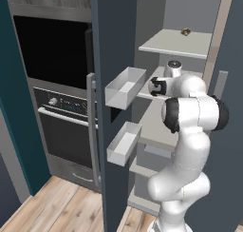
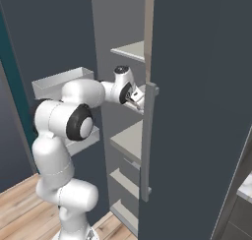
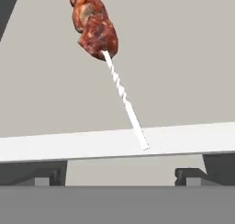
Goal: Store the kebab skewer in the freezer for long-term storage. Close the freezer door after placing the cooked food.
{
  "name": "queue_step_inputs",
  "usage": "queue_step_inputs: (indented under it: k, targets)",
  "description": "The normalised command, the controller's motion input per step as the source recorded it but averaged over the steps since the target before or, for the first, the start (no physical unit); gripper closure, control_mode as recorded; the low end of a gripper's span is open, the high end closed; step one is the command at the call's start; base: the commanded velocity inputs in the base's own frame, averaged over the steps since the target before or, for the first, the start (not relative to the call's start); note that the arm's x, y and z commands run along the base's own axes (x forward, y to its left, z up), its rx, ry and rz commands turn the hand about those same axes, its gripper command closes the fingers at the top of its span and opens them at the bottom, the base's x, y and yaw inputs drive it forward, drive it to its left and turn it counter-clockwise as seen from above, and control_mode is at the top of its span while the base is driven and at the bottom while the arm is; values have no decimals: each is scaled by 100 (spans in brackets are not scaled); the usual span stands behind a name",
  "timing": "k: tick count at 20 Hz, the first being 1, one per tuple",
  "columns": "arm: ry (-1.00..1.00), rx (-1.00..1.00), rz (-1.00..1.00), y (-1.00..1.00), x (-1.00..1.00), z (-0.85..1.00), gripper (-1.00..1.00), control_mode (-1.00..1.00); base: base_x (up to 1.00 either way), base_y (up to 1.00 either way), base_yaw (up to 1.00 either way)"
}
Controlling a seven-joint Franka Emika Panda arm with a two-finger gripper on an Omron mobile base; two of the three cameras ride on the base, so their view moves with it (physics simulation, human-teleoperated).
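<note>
pale grey shelf [image 3: 183, 81] inside the freezer [image 1: 171, 17] carries the kebab skewer [image 3: 108, 53], which lies flat with its red-brown chunks toward the back and its bare stick reaching the shelf's front lip. the gripper [image 3: 120, 178] sits just in front of that lip, jaws spread wide and holding nothing, its fingertips [image 3: 186, 176] clear of the stick. the freezer door [image 1: 111, 45] stands open, its pale bins [image 1: 124, 87] facing the arm.
</note>
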Motion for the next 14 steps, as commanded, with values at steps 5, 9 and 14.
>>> queue_step_inputs:
  k: [5, 9, 14]
  targets:
    - [-1, 0, 0, 21, -82, 30, -100, -100, 0, 0, 0]
    - [5, 0, 0, 17, -95, 39, -100, -100, 0, 0, 0]
    - [5, 2, 3, 4, -100, 51, -100, -100, 0, 0, 0]
